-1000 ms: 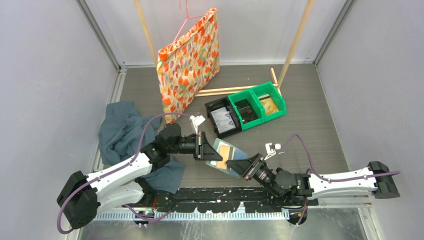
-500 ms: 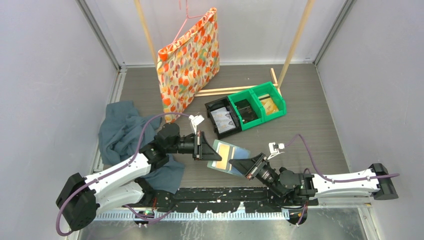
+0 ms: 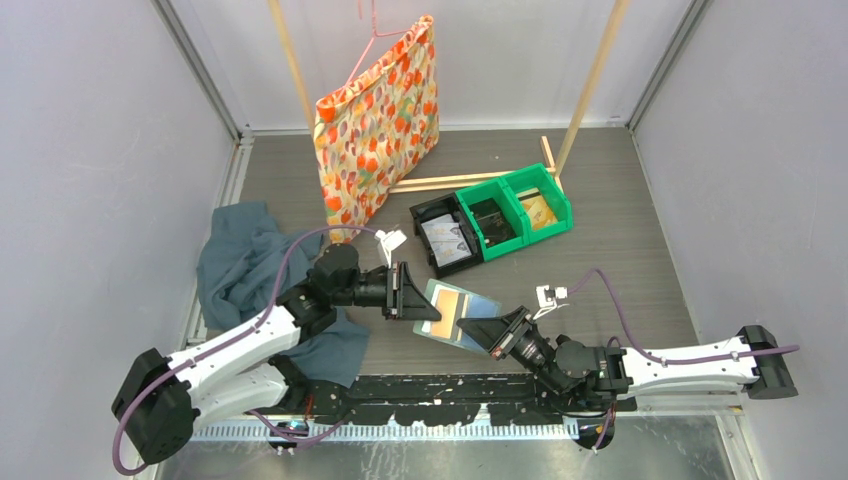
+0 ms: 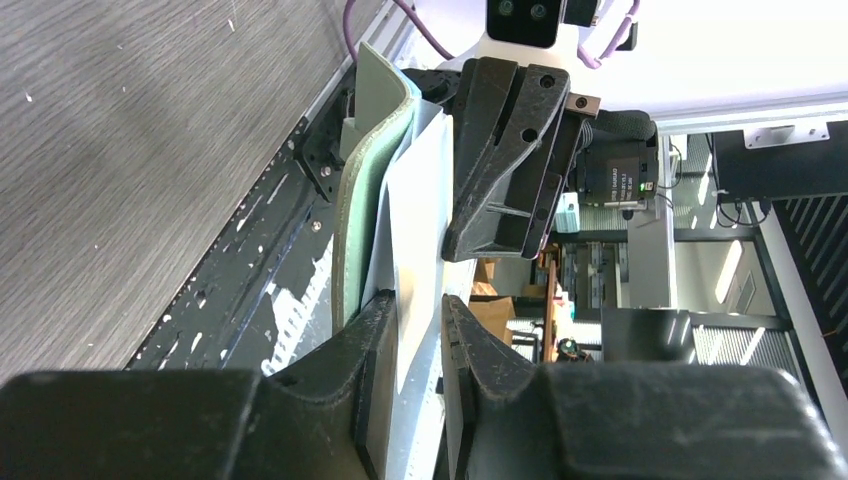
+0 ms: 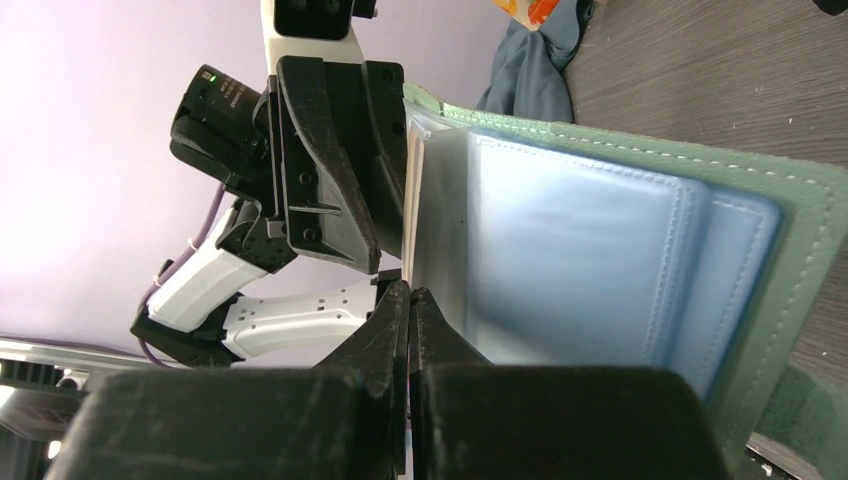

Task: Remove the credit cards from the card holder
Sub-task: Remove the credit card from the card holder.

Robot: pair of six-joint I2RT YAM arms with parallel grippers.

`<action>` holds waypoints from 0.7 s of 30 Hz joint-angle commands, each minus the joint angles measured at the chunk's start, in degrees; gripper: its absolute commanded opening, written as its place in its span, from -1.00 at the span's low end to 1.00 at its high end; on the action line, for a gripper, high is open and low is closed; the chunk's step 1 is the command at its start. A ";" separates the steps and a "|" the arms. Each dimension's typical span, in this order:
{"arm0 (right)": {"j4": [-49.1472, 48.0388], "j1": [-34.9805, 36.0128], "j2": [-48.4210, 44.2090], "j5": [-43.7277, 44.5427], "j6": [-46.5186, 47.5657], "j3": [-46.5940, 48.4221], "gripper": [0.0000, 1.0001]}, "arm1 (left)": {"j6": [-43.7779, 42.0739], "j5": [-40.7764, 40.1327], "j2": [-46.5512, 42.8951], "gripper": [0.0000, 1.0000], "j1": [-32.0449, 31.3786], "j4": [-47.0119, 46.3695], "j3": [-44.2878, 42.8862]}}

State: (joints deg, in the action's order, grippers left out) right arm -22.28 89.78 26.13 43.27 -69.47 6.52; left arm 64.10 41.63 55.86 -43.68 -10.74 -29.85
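Over the last second your right arm has shifted slightly, its wrist rolling a little. In the last half second almost nothing has moved.

The card holder [image 3: 455, 308] hangs open in the air between your two grippers, clear of the table [image 3: 620, 250] and touching both. Your left gripper [image 3: 425, 306] reaches it from the left and your right gripper [image 3: 478, 326] from the near right. The two sets of fingers face each other with only the holder between them.

In the left wrist view the left gripper [image 4: 415, 305] is narrowly parted around a pale leaf of the card holder [image 4: 352, 200]. The green cover curves away just left of those fingers, and the right gripper [image 4: 505, 150] stands just beyond.

In the right wrist view the right gripper [image 5: 408, 292] is pressed almost together on the near edge of a thin greyish leaf. The pale blue panels of the card holder [image 5: 600, 250] spread to its right, and the left gripper [image 5: 335, 160] is just behind. You cannot tell from these views whether the right gripper pinches a card or only a sleeve.
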 commanded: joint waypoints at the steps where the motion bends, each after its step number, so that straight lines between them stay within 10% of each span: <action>1: -1.88 0.00 -0.82 2.31 -0.23 0.54 -0.99 | 0.62 1.14 -1.17 -0.51 0.80 -2.14 -1.19; 8: -1.62 0.02 -0.75 2.43 -0.70 0.28 -0.99 | 1.60 1.17 -2.29 -0.98 1.95 -3.57 -0.50; 21: 0.04 0.05 -5.23 3.35 -3.48 -2.77 -0.99 | 1.72 1.23 -4.40 -0.99 4.85 -1.56 0.96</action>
State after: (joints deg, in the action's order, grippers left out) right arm -22.65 89.78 23.09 43.38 -72.16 5.06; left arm 65.60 42.54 53.95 -41.54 -11.00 -29.36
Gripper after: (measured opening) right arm 0.020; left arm 0.012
